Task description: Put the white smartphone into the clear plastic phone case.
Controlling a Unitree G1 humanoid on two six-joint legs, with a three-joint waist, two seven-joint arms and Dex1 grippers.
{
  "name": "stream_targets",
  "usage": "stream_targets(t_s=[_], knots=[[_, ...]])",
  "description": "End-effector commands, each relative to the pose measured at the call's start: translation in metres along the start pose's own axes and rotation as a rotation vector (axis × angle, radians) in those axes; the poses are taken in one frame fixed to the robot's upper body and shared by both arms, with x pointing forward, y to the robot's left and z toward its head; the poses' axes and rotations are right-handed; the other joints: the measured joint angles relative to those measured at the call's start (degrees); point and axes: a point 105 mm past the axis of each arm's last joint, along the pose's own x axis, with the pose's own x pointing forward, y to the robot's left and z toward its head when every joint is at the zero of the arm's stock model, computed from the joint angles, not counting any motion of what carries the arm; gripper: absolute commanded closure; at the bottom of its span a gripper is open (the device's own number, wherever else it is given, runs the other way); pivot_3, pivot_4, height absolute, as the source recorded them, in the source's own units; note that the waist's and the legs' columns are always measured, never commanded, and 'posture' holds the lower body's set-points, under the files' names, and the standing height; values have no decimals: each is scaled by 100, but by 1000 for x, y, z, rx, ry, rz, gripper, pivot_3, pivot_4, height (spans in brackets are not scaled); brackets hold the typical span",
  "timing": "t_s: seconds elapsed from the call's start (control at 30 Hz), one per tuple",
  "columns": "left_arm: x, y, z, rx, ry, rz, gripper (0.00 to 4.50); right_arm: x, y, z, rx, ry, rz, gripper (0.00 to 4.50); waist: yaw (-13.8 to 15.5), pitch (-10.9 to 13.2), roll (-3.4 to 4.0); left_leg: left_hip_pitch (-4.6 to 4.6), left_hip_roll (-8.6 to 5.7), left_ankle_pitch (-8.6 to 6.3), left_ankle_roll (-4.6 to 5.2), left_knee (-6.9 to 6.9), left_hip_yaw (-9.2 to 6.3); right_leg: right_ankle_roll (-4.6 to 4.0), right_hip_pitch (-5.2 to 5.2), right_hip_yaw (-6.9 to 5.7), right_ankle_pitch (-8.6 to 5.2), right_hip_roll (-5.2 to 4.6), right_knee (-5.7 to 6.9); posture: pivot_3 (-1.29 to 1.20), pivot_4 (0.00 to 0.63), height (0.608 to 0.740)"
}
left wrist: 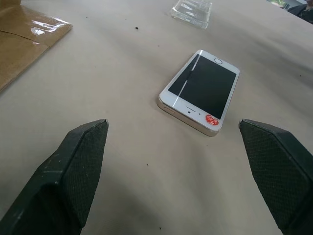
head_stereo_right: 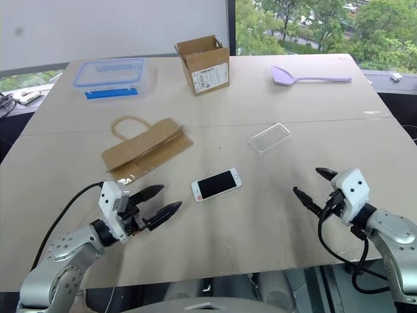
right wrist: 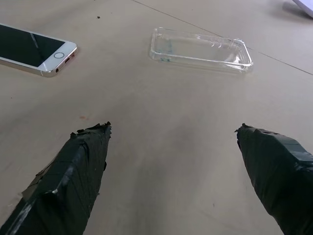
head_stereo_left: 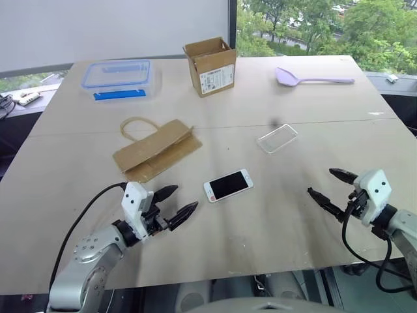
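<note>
Hovering over the surface [head_stereo_left: 260, 235] with both claws spread wide and empty. Ahead of our left claw [head_stereo_left: 174, 203] and to its right lies the white smartphone [head_stereo_left: 228, 185], screen up, flat. The clear plastic phone case [head_stereo_left: 277, 138] sits ahead of our right claw [head_stereo_left: 326, 188], apart from the phone. Risks: flat phone skids when pinched; we misjudge the case's near-invisible edges; thin shell slides under insertion pressure.

white smartphone [head_stereo_left: 228, 185] blk screen (red sticker) | spatula [head_stereo_left: 311, 78] lilac | bag [head_stereo_left: 155, 151] brn
</note>
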Motion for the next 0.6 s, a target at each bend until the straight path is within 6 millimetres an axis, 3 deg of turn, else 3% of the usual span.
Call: stream_targets(t_s=[0.03,0.27,0.33,0.47,0.6], knots=[[6,-5,21,61,-37,-56,90,-1,4,20,-49,-64,20,0,2,0,0,0,0,0,0,0,0,0,0,0,0,0,0,0,150,740],[24,-20,41,124,-54,-181,90,15,41,37,-93,-94,176,0,29,-5,7,5,0,0,0,1,7,0,2,10,1,4,2,0,150,740],[23,-25,48,130,-66,-215,90,22,59,39,-66,-69,324,0,11,-5,7,0,0,0,0,1,8,-5,0,11,4,3,0,0,150,740],[12,-31,51,150,-61,-270,90,53,77,50,-117,-74,483,0,-35,-2,0,2,-1,0,0,2,6,-5,1,10,3,3,0,0,150,740],[-16,-37,50,144,-66,-330,90,92,96,52,-226,-49,633,0,-102,2,-5,48,7,0,0,-6,18,-11,18,26,7,15,5,0,150,740]])
